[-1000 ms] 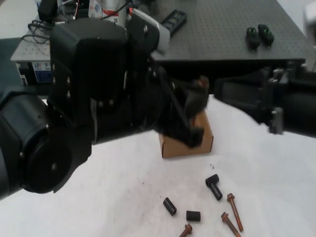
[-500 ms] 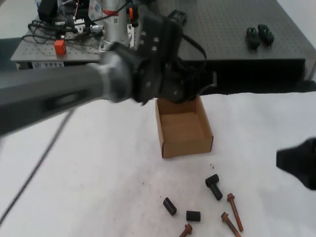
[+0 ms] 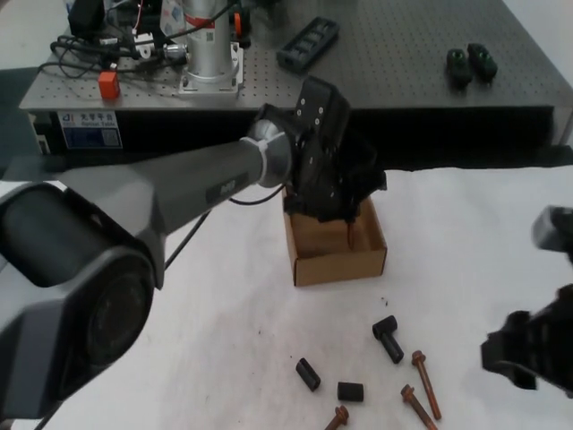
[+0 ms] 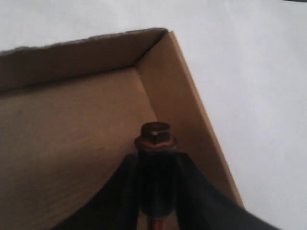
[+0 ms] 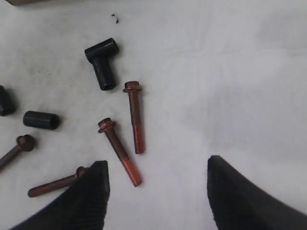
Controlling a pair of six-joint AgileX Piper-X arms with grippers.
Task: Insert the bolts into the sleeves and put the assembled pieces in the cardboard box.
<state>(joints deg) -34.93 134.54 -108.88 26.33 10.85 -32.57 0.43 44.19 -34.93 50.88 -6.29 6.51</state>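
Note:
My left gripper [image 4: 156, 165] is shut on a black sleeve [image 4: 156, 191] with a copper bolt [image 4: 155, 135] through it, held just above the floor of the cardboard box [image 4: 187, 100] near one corner. In the high view that gripper [image 3: 351, 213] hangs over the box [image 3: 338, 264]. My right gripper [image 5: 157, 164] stands open above the white cloth, over two loose bolts [image 5: 134, 115] [image 5: 119, 151]. Two more bolts [image 5: 55, 182] [image 5: 12, 148], two short sleeves [image 5: 41, 120] [image 5: 5, 100] and two more sleeves touching in a T lie nearby. The high view has the right gripper [image 3: 524, 354] at the lower right.
Loose bolts [image 3: 426, 383] and sleeves [image 3: 308, 374] lie near the front edge of the cloth. A dark perforated bench [image 3: 403, 63] with small fixtures stands behind the box. The left arm [image 3: 179, 193] spans the cloth's left half.
The left arm has swung away from the camera and lowered its gripper into the box. The right arm has moved from the right middle down to the lower right.

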